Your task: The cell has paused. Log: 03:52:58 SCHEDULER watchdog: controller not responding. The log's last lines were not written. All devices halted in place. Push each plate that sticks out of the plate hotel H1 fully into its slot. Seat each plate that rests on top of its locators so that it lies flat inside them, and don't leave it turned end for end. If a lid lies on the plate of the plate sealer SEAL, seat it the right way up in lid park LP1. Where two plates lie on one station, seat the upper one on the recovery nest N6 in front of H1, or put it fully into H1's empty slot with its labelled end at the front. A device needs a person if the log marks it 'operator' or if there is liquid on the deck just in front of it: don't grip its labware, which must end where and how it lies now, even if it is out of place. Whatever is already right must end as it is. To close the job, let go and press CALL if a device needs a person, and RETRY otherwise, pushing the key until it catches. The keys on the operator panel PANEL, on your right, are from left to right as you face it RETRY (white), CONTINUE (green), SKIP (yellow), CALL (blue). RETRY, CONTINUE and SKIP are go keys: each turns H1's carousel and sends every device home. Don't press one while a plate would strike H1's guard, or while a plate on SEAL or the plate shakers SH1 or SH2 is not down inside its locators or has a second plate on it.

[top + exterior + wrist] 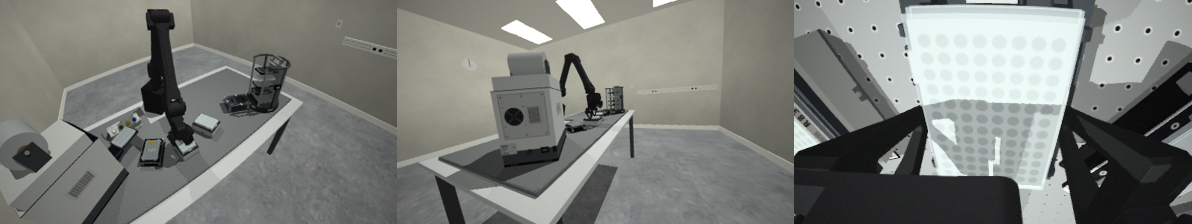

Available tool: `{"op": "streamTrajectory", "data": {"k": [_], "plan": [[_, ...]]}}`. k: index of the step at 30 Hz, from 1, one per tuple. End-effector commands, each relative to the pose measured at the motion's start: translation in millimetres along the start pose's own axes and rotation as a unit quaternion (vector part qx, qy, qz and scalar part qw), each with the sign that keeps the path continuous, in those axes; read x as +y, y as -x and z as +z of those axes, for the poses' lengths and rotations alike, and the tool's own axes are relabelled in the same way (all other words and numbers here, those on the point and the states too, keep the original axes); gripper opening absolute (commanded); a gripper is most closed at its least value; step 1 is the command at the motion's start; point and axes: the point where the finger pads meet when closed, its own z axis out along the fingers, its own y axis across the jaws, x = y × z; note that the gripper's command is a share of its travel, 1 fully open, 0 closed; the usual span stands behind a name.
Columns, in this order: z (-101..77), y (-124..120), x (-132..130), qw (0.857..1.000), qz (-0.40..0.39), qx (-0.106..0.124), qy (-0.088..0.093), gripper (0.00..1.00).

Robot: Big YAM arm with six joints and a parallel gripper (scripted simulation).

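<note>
My gripper point(186, 143) point(592, 116) point(992, 112) points down, its fingers against both long sides of a clear, pale well plate point(190, 147) point(994, 50). The plate is over the nearer low white station point(188, 156); its seating height is unclear. Another plate point(207, 121) is on the farther white station. The sealer point(69, 161) point(527, 115) has a pale plate point(123, 137) at its front. A dark-framed station point(152, 152) point(575, 125) with a yellow label lies between. Plate hotel H1 point(275, 87) point(618, 100) holds several plates; their exact depth is unclear.
The dark nest N6 point(237, 102) stands in front of H1. The operator panel with white point(114, 130), green point(121, 126), yellow point(128, 123) and blue point(134, 119) keys is behind the sealer's plate. Liquid cannot be made out.
</note>
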Motion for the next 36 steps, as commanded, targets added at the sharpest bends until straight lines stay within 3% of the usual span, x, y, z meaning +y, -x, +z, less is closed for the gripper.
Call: {"op": "streamTrajectory", "data": {"k": [1, 22, 23, 36], "plan": [[3.6, 16.9, 1.9, 1.000, -0.004, -0.013, -0.002, 0.84], [2.7, 19.2, 1.3, 1.000, -0.004, -0.015, -0.002, 0.84], [2.7, 19.2, 1.3, 1.000, -0.004, -0.015, -0.002, 1.00], [4.9, 11.7, -0.6, 1.000, -0.001, -0.009, -0.002, 1.00]]}}
